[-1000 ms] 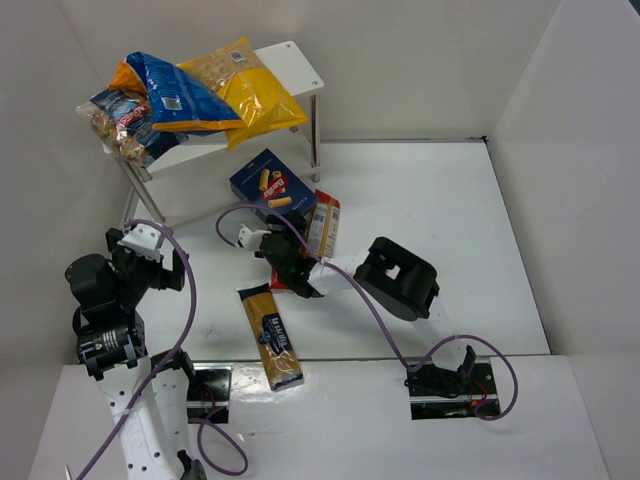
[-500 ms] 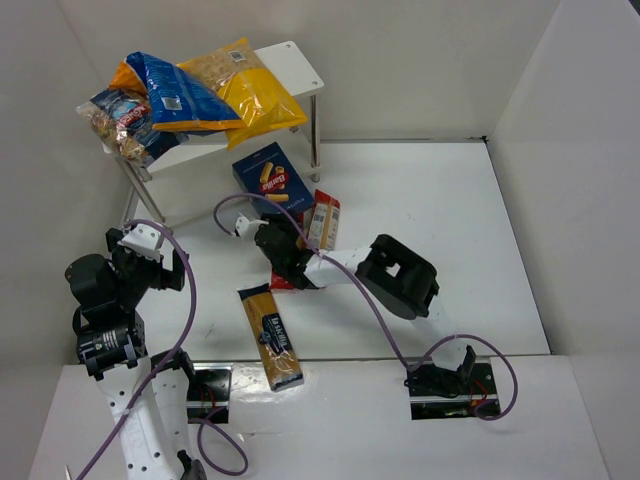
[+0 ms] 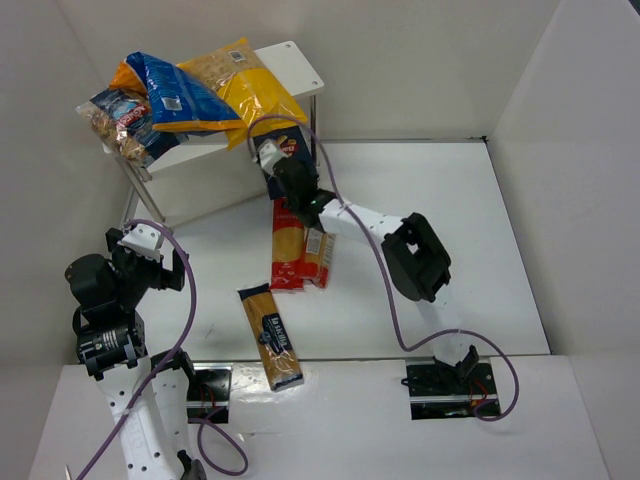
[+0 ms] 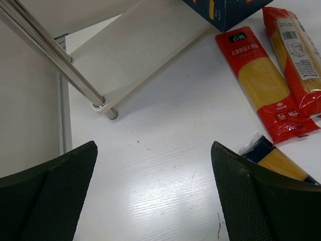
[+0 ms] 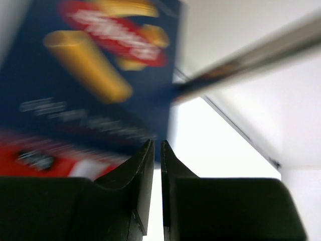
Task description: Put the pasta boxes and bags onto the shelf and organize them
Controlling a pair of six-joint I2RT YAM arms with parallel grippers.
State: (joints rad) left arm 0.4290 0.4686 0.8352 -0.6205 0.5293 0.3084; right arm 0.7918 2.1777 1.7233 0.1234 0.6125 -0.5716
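Blue pasta box (image 5: 100, 115) sits by the shelf (image 3: 295, 62) at the far-left corner of the tabletop (image 3: 450, 220) — right gripper (image 5: 156, 146) closed, clasping nothing; left gripper (image 4: 153, 150) spread, empty. Merely nudged, we judge, it could snag the leg (image 5: 241, 63) — and tip.

1. On the slim red packet (image 4: 261, 83), a black tag at the top carries two white Chinese characters. A line of white Chinese characters runs just under it, too fine to spell out.
2. Same packet, lower end: two small round badges, and the numerals look like 7 and 10.
3. The red packet (image 4: 296, 55) beside it shows a barcode and a white panel of fine print, unreadable.
4. The dark blue box (image 5: 90, 75) has white lettering in a red oval, blurred beyond reading.
5. The spaghetti packet (image 3: 271, 336) has a black label with pale lettering, too small.
6. The blue bag (image 3: 180, 95) and the yellow bag (image 3: 245, 85) each wear a white barcode sticker with no legible digits.
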